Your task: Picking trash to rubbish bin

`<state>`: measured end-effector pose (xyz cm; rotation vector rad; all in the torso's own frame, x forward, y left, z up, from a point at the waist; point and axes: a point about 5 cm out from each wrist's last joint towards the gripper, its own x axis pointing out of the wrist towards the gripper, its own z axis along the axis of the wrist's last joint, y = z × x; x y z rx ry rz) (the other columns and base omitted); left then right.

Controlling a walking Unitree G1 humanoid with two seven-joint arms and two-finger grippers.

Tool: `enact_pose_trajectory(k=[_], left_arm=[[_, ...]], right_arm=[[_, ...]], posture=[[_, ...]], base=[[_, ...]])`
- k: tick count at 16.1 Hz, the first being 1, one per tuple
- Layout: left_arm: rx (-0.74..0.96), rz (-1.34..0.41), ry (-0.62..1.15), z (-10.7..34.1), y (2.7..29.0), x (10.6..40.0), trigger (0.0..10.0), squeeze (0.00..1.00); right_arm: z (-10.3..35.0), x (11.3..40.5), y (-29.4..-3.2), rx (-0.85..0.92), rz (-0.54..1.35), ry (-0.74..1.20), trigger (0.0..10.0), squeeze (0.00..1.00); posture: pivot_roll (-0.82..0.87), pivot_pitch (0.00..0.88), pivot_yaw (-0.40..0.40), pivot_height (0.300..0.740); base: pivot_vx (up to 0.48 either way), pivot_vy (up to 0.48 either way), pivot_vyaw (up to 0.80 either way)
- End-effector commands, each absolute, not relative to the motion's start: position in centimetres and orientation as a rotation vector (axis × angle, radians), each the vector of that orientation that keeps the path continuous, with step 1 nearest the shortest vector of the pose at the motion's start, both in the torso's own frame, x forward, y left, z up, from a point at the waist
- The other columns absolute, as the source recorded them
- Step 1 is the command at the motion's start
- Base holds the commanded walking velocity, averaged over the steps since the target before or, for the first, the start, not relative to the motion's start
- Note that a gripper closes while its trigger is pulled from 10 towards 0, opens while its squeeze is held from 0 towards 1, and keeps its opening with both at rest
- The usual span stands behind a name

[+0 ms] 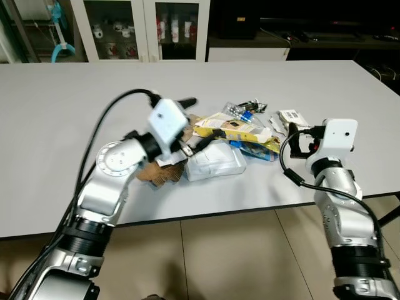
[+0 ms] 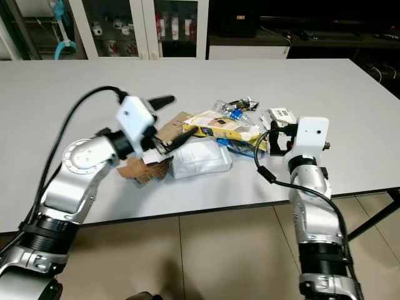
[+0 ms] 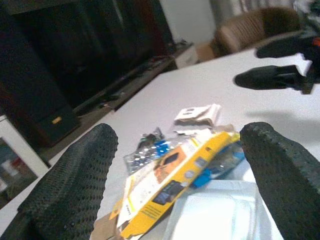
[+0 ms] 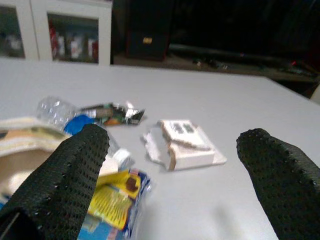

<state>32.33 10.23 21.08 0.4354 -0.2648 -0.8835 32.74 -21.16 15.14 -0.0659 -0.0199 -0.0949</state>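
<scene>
A heap of trash lies on the white table [image 1: 62, 112]: a yellow carton [image 1: 234, 128], a white plastic tub [image 1: 215, 161], crumpled brown cardboard [image 1: 159, 174], a blue wrapper [image 1: 256, 150], a clear bottle with a blue label [image 1: 237, 111] and a torn small white box [image 1: 292, 117]. My left gripper [image 1: 203, 122] hovers open over the left side of the heap, its fingers pointing level across it. At the heap's right edge my right gripper [image 1: 294, 139] stands open, facing the small white box [image 4: 187, 142], with nothing between its fingers.
The table's front edge [image 1: 219, 215] runs just before the heap, with tiled floor [image 1: 219, 256] below. White glass-door cabinets [image 1: 144, 28] and a dark low unit [image 1: 300, 31] stand behind the table. Bare tabletop stretches to the left and behind the heap.
</scene>
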Motion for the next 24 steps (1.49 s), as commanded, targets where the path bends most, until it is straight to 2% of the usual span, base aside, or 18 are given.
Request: enact_pose_trajectory(k=[1, 6, 12, 15, 16, 19, 23, 24], left_arm=[[0.503, -0.935, -0.278, 21.1, 9.2, 32.2, 10.0, 0.0], [0.556, -1.055, -0.238, 19.0, 6.3, 32.1, 10.0, 0.0], [0.669, -1.069, -0.232, 17.9, 5.7, 33.0, 10.0, 0.0], [0.736, -0.976, -0.211, 17.6, 6.2, 34.6, 10.0, 0.0], [0.751, -0.83, -0.191, 17.7, 7.0, 36.4, 10.0, 0.0], [0.744, -0.788, -0.177, 17.6, 7.0, 37.2, 10.0, 0.0], [0.628, -0.816, -0.185, 17.6, 5.5, 37.5, 10.0, 0.0], [0.58, -0.877, -0.193, 17.8, 4.7, 37.4, 10.0, 0.0]], right_arm=[[15.1, 32.6, -21.2, -0.086, -0.071, -0.001, 10.0, 0.0], [14.2, 32.0, -21.0, -0.126, 0.055, 0.083, 10.0, 0.0], [14.0, 31.2, -21.9, -0.152, 0.095, 0.132, 10.0, 0.0], [14.0, 31.0, -21.8, -0.153, 0.109, 0.136, 10.0, 0.0], [14.0, 31.0, -21.9, -0.148, 0.102, 0.138, 10.0, 0.0], [14.1, 30.9, -21.8, -0.143, 0.108, 0.136, 10.0, 0.0], [14.0, 30.9, -21.5, -0.138, 0.111, 0.138, 10.0, 0.0], [14.1, 30.9, -21.4, -0.135, 0.112, 0.136, 10.0, 0.0]], posture=[[-0.04, 0.009, -0.032, 0.74], [-0.05, 0.003, -0.028, 0.74], [-0.07, 0.0, -0.022, 0.74], [-0.07, 0.0, -0.02, 0.74], [-0.07, 0.0, -0.019, 0.74], [-0.08, 0.0, -0.02, 0.74], [-0.08, 0.0, -0.021, 0.74], [-0.09, 0.0, -0.015, 0.74]], base=[[0.0, 0.0, 0.0], [0.0, 0.0, 0.0], [0.0, 0.0, 0.0], [0.0, 0.0, 0.0], [0.0, 0.0, 0.0], [0.0, 0.0, 0.0], [0.0, 0.0, 0.0], [0.0, 0.0, 0.0]])
